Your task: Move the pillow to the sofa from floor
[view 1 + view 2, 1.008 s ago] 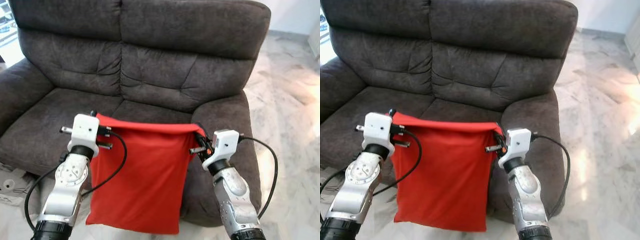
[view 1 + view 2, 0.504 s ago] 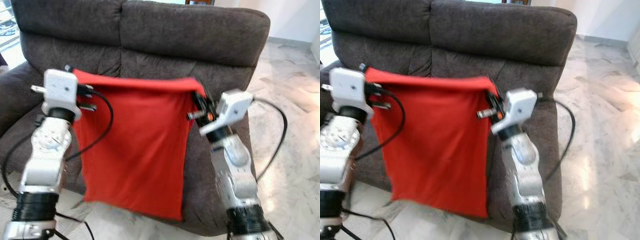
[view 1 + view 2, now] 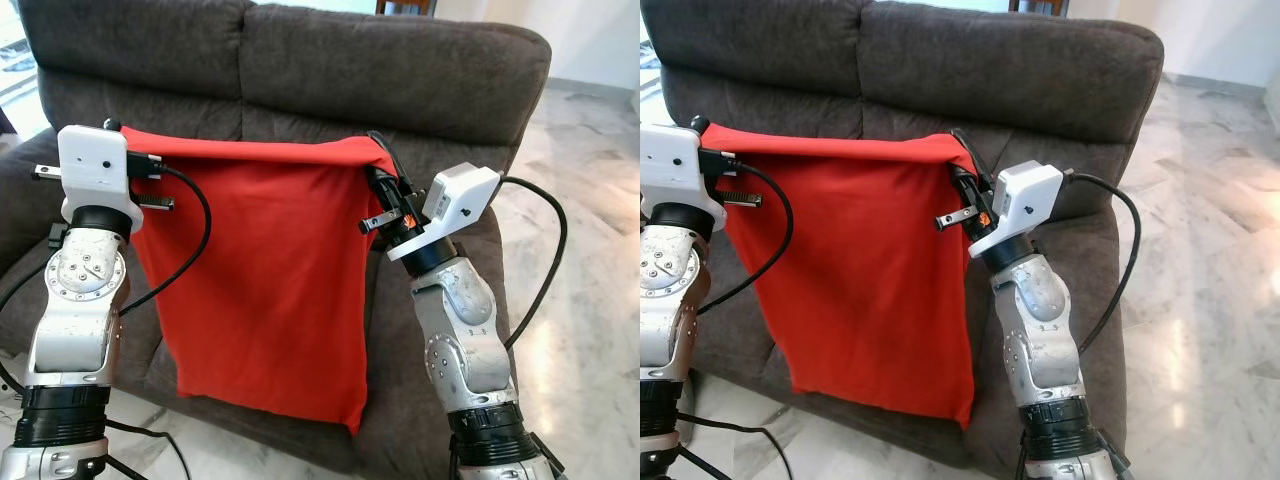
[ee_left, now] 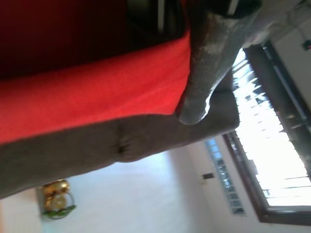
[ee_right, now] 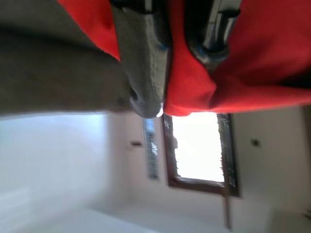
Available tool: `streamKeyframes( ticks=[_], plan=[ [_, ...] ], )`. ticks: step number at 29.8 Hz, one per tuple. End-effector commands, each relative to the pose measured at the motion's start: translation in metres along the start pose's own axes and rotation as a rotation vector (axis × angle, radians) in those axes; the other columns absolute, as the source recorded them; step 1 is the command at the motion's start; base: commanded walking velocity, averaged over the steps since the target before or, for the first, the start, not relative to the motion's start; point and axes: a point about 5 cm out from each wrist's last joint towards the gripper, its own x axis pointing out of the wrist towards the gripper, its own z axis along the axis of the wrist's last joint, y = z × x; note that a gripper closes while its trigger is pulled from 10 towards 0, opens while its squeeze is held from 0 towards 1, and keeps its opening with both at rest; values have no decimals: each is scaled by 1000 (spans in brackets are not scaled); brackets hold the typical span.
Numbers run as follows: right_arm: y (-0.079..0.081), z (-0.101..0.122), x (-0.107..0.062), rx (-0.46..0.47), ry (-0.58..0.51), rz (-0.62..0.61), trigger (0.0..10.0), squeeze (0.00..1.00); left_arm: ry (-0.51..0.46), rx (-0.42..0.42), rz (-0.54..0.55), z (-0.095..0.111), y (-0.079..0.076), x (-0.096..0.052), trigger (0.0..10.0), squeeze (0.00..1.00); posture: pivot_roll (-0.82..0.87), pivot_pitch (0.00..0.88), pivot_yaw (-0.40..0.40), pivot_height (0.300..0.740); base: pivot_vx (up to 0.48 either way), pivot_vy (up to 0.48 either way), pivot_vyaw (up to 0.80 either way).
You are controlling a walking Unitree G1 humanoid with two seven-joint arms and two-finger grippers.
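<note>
1. Left eye view, nearest first: both silver forearms rise from the lower edge of the frame, elbows low and wrists raised to about the height of the sofa's backrest seam, the red pillow stretched between them.
2. The left gripper is clamped on the pillow's upper left corner, its wrist block level and its fingers pointing toward the backrest.
3. The right gripper is clamped on the upper right corner, with that wrist tilted inward. In the right wrist view red cloth is pinched between the two dark fingers.
4. The pillow hangs as a flat, limp sheet from its taut top edge. Its lower edge dangles in front of the seat's front edge, clear of the marble floor.
5. Behind it stands the dark grey sofa. The pillow's top edge sits in front of the backrest, roughly midway across, with the right armrest just beside the right arm.
6. Step in hand, as I judge it: the lift is done and the carry over the seat is under way. The pillow is off the floor but not yet resting on the sofa.
7. The next move calls for pushing both arms forward together so the hanging lower edge clears the seat's front edge, then lowering and letting go with both grippers at once. Uneven release would probably let it slide off toward the floor.
</note>
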Motion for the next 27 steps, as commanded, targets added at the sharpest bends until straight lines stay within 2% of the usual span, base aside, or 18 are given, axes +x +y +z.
streamKeyframes(
  ticks=[1,11,24,27],
  plan=[
    [-5,3,-2,-14,-7,-25,10000,0,-28,3,24,9,9,0,10000,0,74,117,27,740,255,0,0],
    [-23,-3,-6,-15,23,-152,10000,0,-10,1,-2,7,5,0,10000,0,75,117,27,740,319,0,0],
    [-25,-6,-9,-16,38,-181,10000,0,15,-1,-19,3,3,-2,10000,0,77,119,26,740,349,0,0],
    [-25,-9,-10,-12,49,-183,10000,0,43,-4,-52,-2,-1,-3,10000,0,77,119,26,740,333,0,0]
  ],
)
